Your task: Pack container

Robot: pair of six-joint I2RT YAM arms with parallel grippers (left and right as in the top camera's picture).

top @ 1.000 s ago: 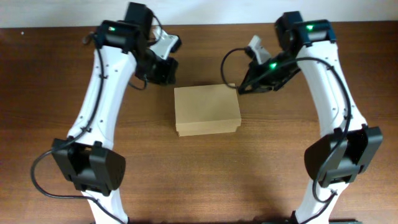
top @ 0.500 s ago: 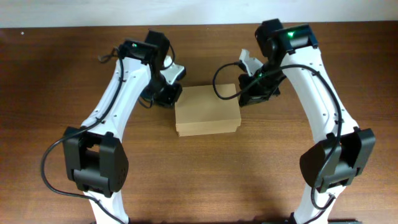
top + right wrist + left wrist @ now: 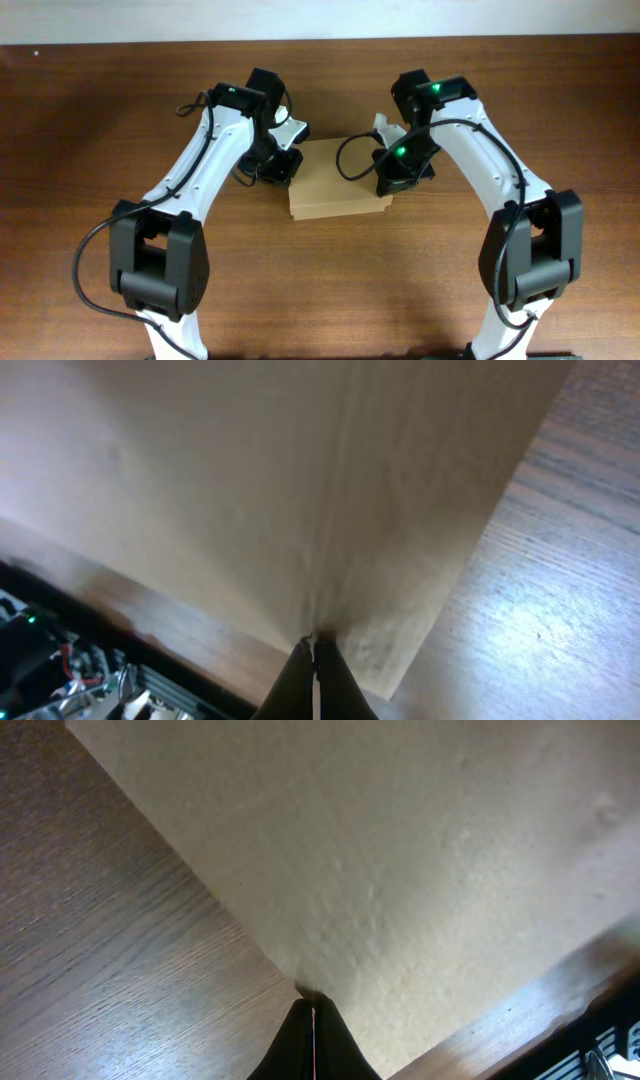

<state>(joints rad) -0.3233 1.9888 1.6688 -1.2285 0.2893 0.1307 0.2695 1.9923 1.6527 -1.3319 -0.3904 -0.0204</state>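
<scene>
The container (image 3: 338,185) is a plain tan cardboard box lying shut in the middle of the wooden table. My left gripper (image 3: 291,166) is shut, with its tips on the box's top at its left edge. In the left wrist view the closed fingertips (image 3: 312,1002) touch the box's top near a corner. My right gripper (image 3: 386,176) is shut, with its tips on the box's top near its right edge. In the right wrist view the closed fingertips (image 3: 315,644) touch the box's surface (image 3: 300,480) near its lower edge. Neither gripper holds anything.
The brown wooden table (image 3: 320,280) runs to a pale wall along the far edge. No other objects show. Both arm bases stand at the near left and near right.
Both arms have swung inward and down from beyond the box's far corners. Their shut tips are now on the box's top, near its left and right edges. The box has shifted slightly right.
</scene>
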